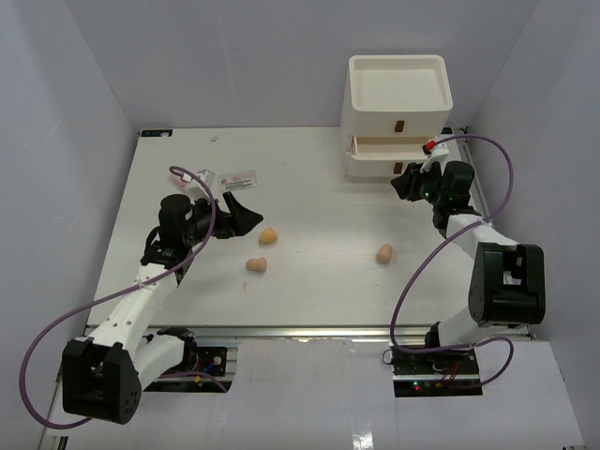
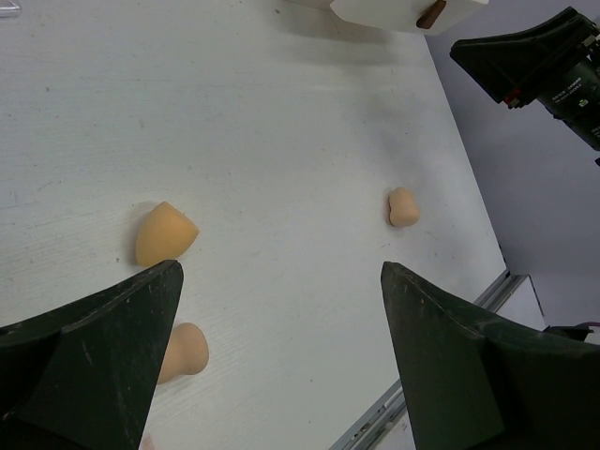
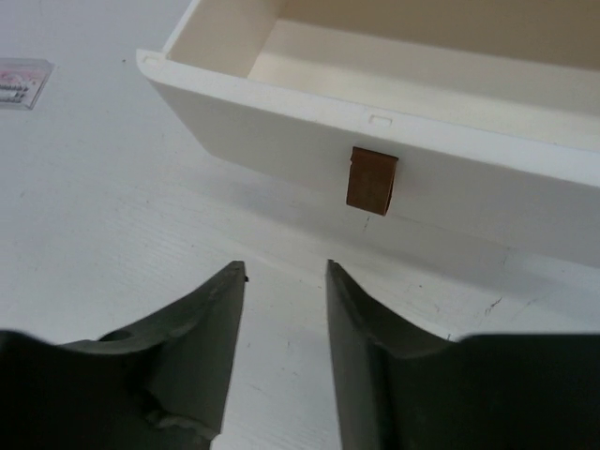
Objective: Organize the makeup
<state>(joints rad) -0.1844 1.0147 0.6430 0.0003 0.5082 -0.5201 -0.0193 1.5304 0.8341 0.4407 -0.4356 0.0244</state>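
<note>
The makeup on the table includes three tan sponges. Two of them (image 1: 268, 236) (image 1: 256, 265) lie just right of my left gripper (image 1: 251, 215), and the third sponge (image 1: 384, 253) lies apart toward the right. Flat white packets (image 1: 239, 180) with reddish marks lie behind the left arm. In the left wrist view my left gripper (image 2: 281, 270) stands wide open and empty, with a sponge (image 2: 164, 234) by its left finger. My right gripper (image 3: 284, 267) is open and empty, just short of the brown tab handle (image 3: 372, 180) of the pulled-out drawer (image 3: 281, 122).
The big white drawer unit (image 1: 398, 112) stands at the back right, its lower drawer (image 1: 380, 147) slid partly out. A packet corner (image 3: 19, 82) shows at the far left of the right wrist view. Grey walls close in three sides.
</note>
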